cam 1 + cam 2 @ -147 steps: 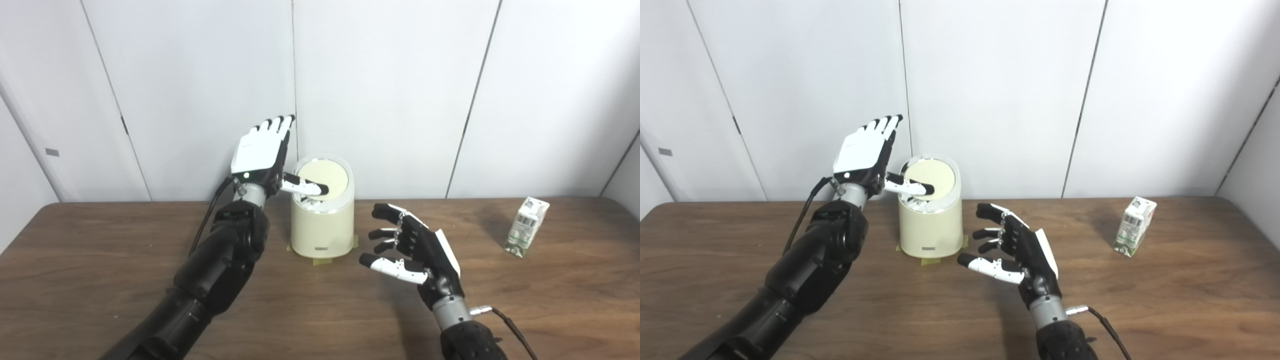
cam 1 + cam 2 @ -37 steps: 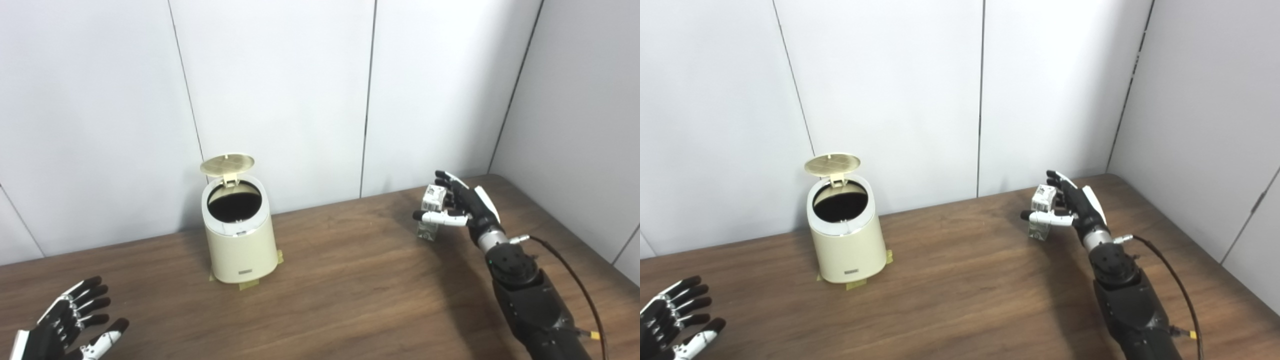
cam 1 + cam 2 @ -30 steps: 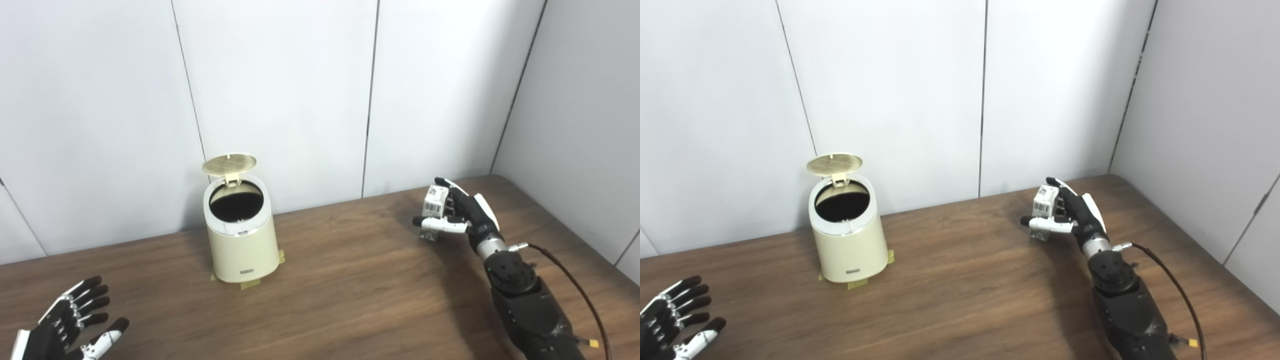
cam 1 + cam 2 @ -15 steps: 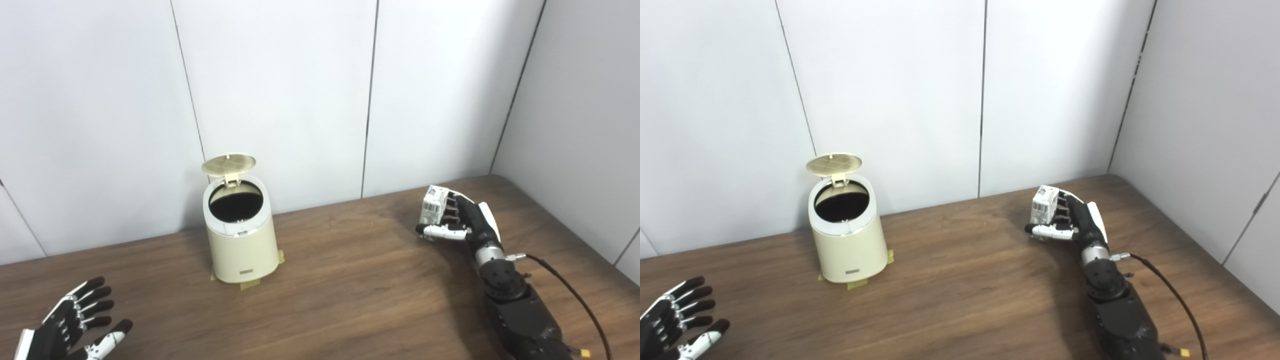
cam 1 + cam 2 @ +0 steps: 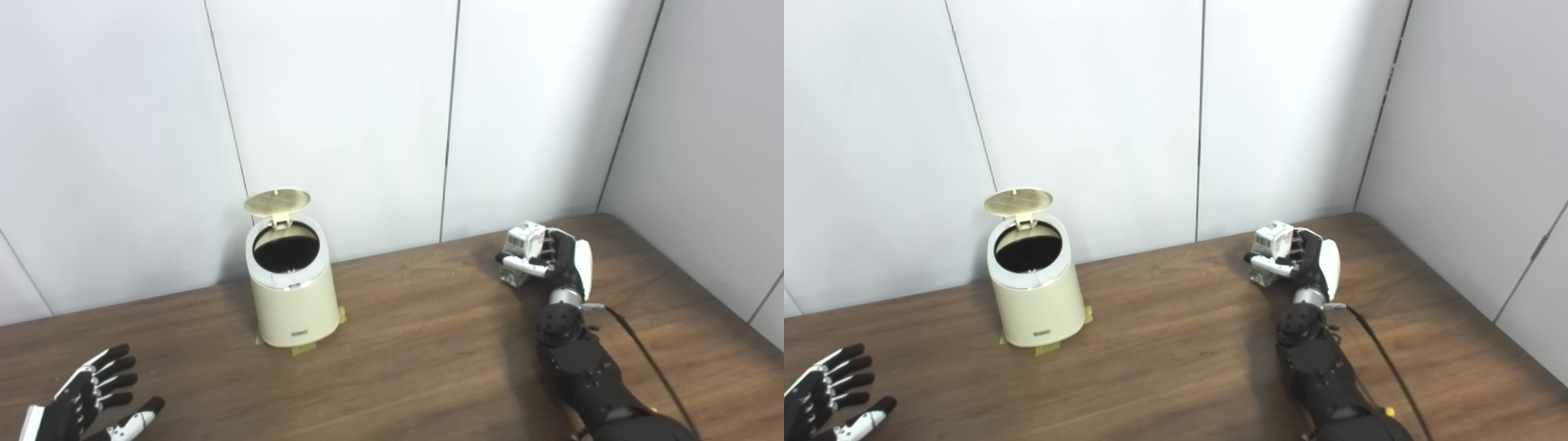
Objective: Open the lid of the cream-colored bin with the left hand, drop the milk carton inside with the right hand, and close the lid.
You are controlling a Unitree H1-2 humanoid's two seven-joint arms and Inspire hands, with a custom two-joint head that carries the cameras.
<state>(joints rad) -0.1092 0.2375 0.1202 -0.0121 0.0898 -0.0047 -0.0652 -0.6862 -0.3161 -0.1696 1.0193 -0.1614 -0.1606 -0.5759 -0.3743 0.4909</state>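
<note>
The cream-colored bin (image 5: pixel 293 306) stands at the back of the wooden table, left of centre. Its round lid (image 5: pixel 277 201) is tipped up behind the dark opening (image 5: pixel 286 248). My right hand (image 5: pixel 560 263) is shut on the small white milk carton (image 5: pixel 520 248) and holds it tilted at the right of the table, well right of the bin. It also shows in the right eye view (image 5: pixel 1272 247). My left hand (image 5: pixel 86 401) is open and empty, low at the front left corner, far from the bin.
Yellow tape strips (image 5: pixel 304 349) mark the bin's base. White wall panels (image 5: pixel 343 110) stand right behind the table, and a side wall (image 5: pixel 710 141) closes the right. A black cable (image 5: pixel 643 355) trails from my right wrist.
The lid, shut earlier under my left hand, now stands open and that hand has withdrawn to the front left. My right hand closed on the carton and tilted it. The camera shifted.
</note>
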